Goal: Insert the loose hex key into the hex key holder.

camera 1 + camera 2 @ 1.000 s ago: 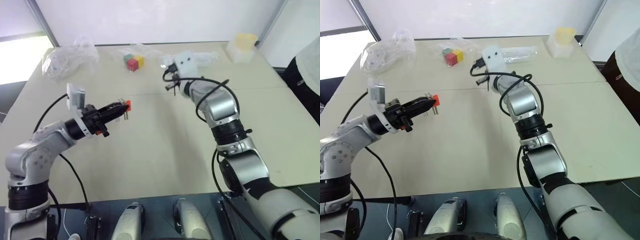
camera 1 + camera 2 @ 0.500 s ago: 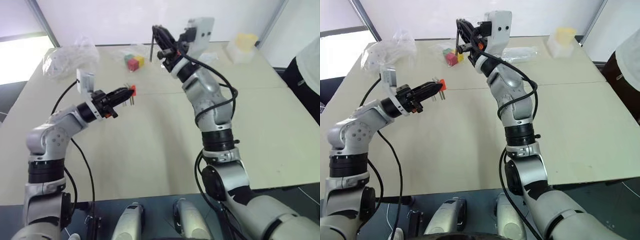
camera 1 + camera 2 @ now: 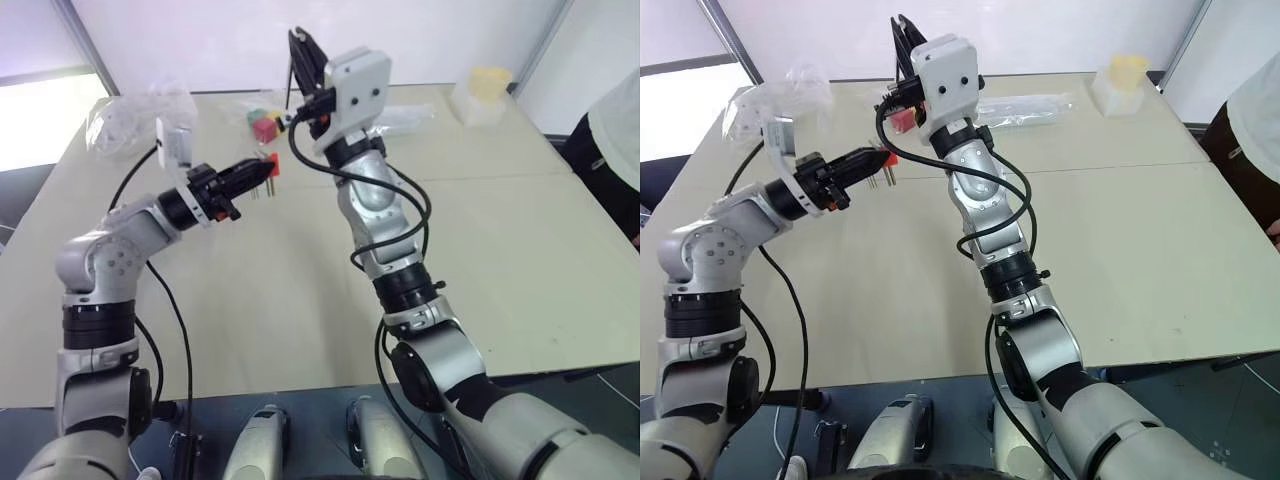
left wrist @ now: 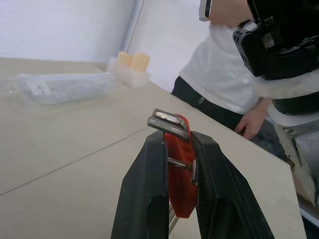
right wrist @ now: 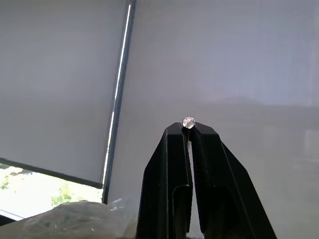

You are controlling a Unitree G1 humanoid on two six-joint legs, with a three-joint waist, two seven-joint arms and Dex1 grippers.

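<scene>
Left hand: clamped on hex key holder, raised over bench.
Right hand: closed on loose hex key, lifted above holder.
Right wrist view: key's hexagonal tip between fingertips.
Head views: dark shaft, probably hanging down.
Left wrist view: person behind bench.

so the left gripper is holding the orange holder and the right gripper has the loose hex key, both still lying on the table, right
Not quite. The left gripper does clamp the hex key holder, and the right gripper does pinch the loose hex key, but both are held up above the table, not lying on it, as the left eye view shows.
</scene>
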